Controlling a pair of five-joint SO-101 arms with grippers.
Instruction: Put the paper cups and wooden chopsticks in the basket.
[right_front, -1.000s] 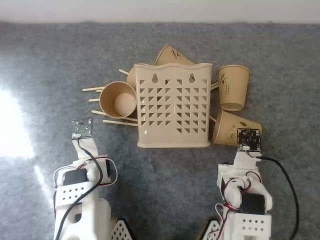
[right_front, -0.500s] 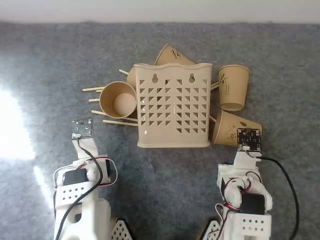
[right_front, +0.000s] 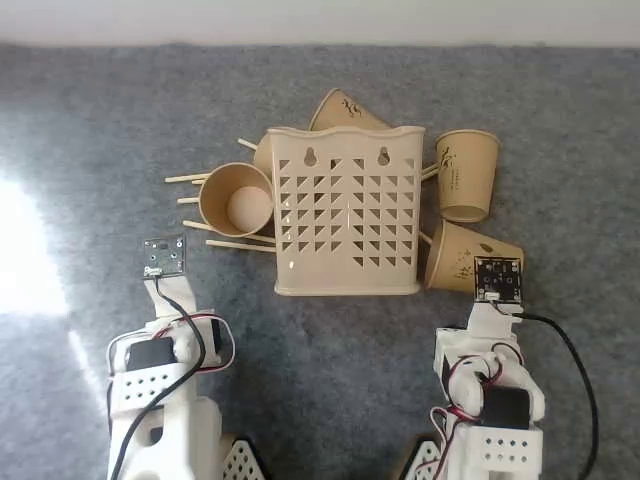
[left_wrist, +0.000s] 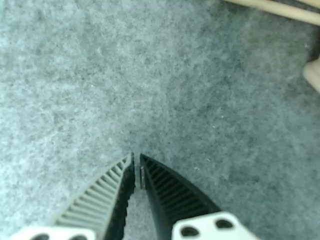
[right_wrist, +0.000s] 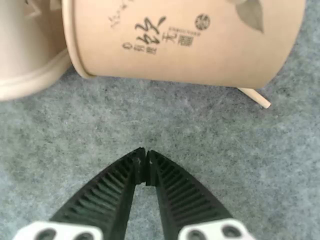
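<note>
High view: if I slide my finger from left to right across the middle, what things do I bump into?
wooden chopsticks → open paper cup → basket → right-hand paper cup

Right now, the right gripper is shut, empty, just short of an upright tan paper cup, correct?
No: the tan paper cup lies on its side, per the right wrist view. The right gripper is indeed shut, empty, just short of it.

Cream basket (right_front: 348, 210) lies flat; tan paper cups (right_front: 467, 173) and wooden chopsticks (right_front: 240, 245) lie scattered around it.
</note>
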